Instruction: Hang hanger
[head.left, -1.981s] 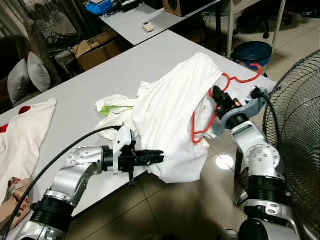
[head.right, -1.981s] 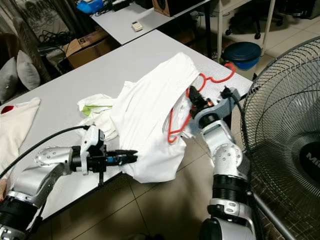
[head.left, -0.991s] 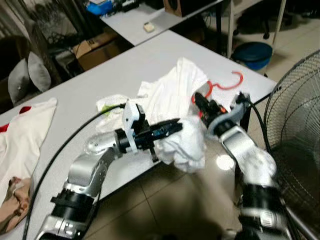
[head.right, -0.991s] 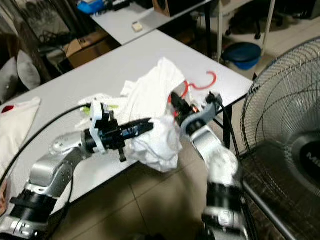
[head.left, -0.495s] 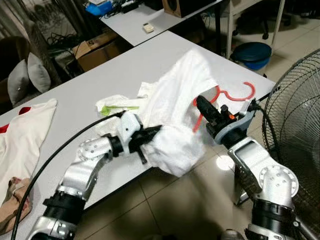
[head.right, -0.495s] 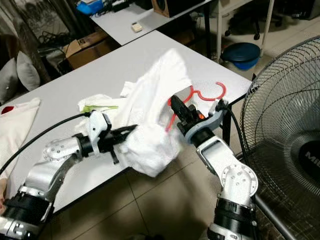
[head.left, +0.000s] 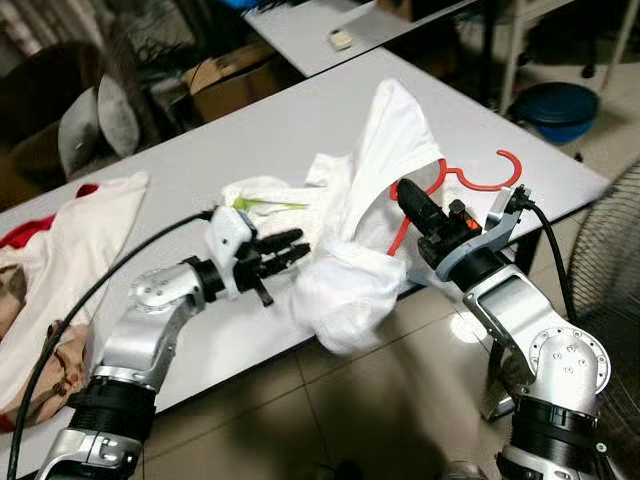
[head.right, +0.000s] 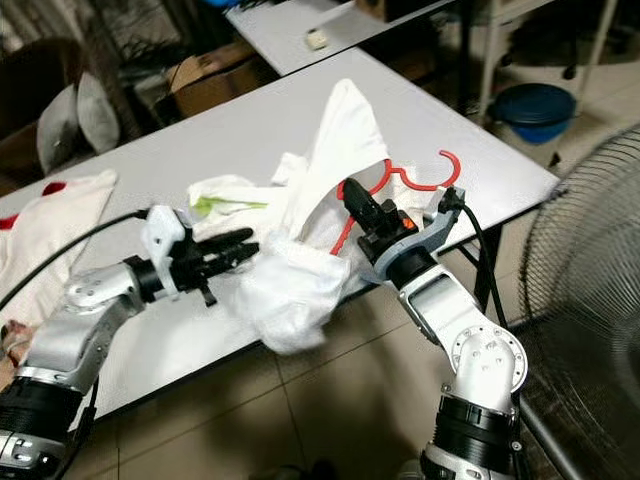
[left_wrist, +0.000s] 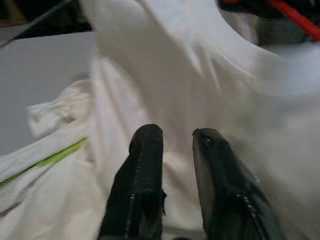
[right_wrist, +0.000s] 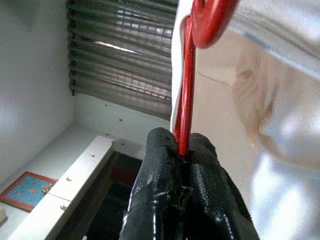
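Note:
A red wire hanger (head.left: 478, 185) sits inside a white shirt (head.left: 385, 140) above the grey table (head.left: 190, 150), its hook sticking out toward the table's right corner. My right gripper (head.left: 402, 190) is shut on the hanger's wire (right_wrist: 188, 75), under the shirt's raised peak. The shirt's lower part hangs bunched over the table's front edge (head.left: 345, 290). My left gripper (head.left: 298, 247) is just left of that bunch, open, with nothing between its fingers (left_wrist: 145, 150); the white cloth (left_wrist: 200, 75) lies just ahead of them.
A white and green garment (head.left: 250, 195) lies behind the left gripper; a white and red shirt (head.left: 60, 240) lies at the table's left. A large fan (head.left: 620, 250) stands close on the right. Behind are a blue bin (head.left: 565, 105), a cardboard box (head.left: 235, 80) and a second table (head.left: 310, 25).
My left gripper has let go of the shirt's lower part and drawn back to the left. The bunch now hangs over the table edge. The camera has shifted.

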